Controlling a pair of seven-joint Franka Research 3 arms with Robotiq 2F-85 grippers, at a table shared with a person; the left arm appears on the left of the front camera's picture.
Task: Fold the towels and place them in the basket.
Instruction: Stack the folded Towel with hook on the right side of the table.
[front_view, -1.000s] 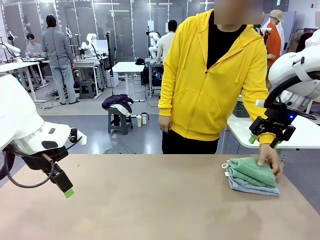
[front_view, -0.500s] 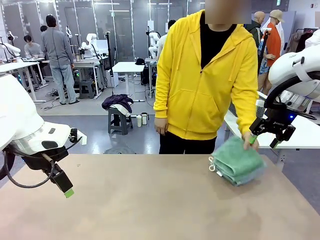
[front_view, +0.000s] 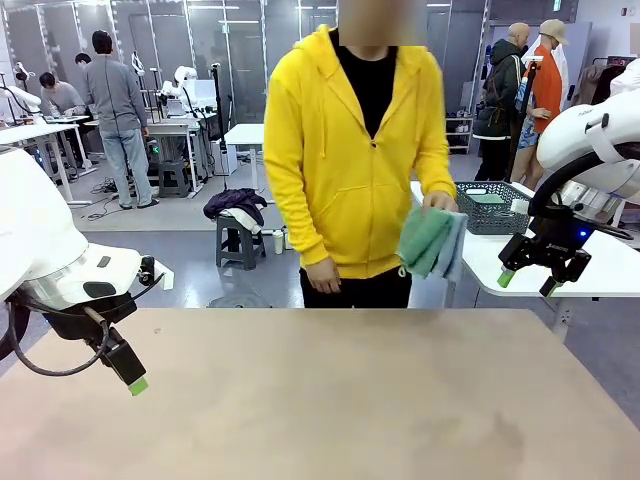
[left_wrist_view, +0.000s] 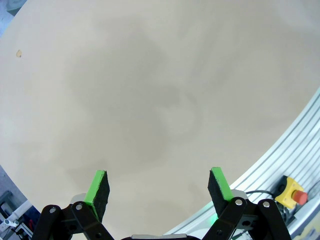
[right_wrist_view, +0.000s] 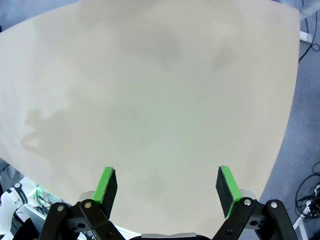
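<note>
The person's hand holds a folded stack of soft terry towels, green over what looks like grey-blue, hanging in the air beyond the tan tabletop. Behind it, the dark grey lattice-mesh plastic basket sits on a white side table. The left tool and right tool are both spread wide above the tabletop, gripping nothing
</note>
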